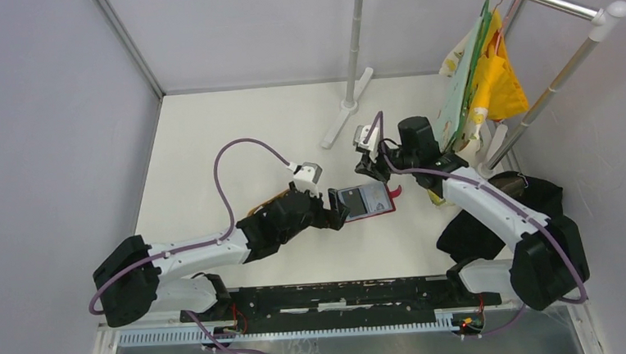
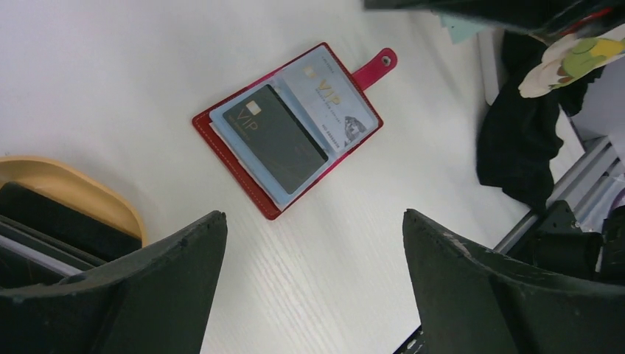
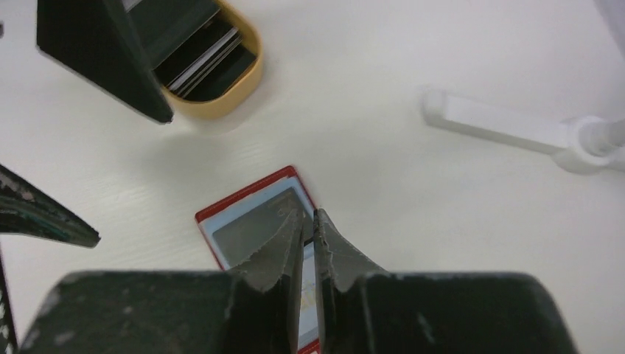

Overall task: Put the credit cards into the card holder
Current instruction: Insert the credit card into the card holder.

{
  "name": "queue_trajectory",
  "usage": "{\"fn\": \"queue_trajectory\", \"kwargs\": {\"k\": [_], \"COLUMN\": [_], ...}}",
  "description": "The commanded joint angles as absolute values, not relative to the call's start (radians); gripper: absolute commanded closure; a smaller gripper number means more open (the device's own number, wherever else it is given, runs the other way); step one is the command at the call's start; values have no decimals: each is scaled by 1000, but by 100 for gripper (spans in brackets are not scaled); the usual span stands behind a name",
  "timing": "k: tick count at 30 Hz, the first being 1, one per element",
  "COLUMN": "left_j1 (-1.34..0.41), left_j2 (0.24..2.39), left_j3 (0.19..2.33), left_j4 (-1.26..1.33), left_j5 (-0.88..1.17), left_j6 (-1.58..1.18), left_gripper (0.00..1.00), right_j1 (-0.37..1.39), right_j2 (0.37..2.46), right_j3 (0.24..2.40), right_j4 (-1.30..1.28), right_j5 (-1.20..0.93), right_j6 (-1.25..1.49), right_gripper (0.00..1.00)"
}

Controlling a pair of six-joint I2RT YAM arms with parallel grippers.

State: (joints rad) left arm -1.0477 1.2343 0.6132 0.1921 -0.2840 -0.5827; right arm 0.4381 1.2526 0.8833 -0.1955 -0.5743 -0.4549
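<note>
1. Jaws first: the left gripper [image 2: 311, 215] is standing wide apart and gripping nothing. It is hovering just short of the card holder [image 2: 287, 140].
2. The right gripper [image 3: 311, 215] is showing its jaws all but together, with only a thin slit between them and nothing pinched. It is hanging right over the holder's upper edge.
3. The red card holder is lying open and flat on the white table [image 1: 233, 133], between the two grippers. Its snap tab [image 2: 377, 65] is sticking out to the side.
4. A black card [image 2: 276, 136] is sitting in one grey-blue pocket, and "VIP" is reading clearly beside a small pale chip.
5. A pale card [image 2: 328, 99] is sitting in the neighbouring pocket, also lettered "VIP". The finer print under it is coming through too small to read.
6. More cards [image 3: 206, 55], dark and pale, are standing on edge in the tan tray [image 3: 247, 81]. That tray is sitting near the left gripper, apart from the holder.
</note>
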Motion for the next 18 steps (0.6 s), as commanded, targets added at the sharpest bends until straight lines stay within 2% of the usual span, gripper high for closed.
{"fn": "queue_trajectory", "kwargs": {"k": [1,4,7,10,18], "left_j1": [-1050,-1051,-1048,-1048,-1048], "left_j2": [1226,1232,1199,1159,1154], "left_j3": [605,573,502,475,602], "left_j4": [324,377,460,487,302], "left_j5": [-215,-175,-173,-186,-256], "left_j6": [-592,-619,-664,-699,-721], "left_gripper": [3,2,3,4,9], "right_j1": [429,429,429,429,429], "right_j2": [1420,1513,1467,1461,1544], "right_j3": [981,1081,1002,1008,1061], "right_j4": [-338,-450,-355,-368,-461], "right_j5": [-783,-839,-747,-702,-626], "right_j6": [-594,-586,-566,-586,-639], "right_gripper": [87,87,87,87,91]}}
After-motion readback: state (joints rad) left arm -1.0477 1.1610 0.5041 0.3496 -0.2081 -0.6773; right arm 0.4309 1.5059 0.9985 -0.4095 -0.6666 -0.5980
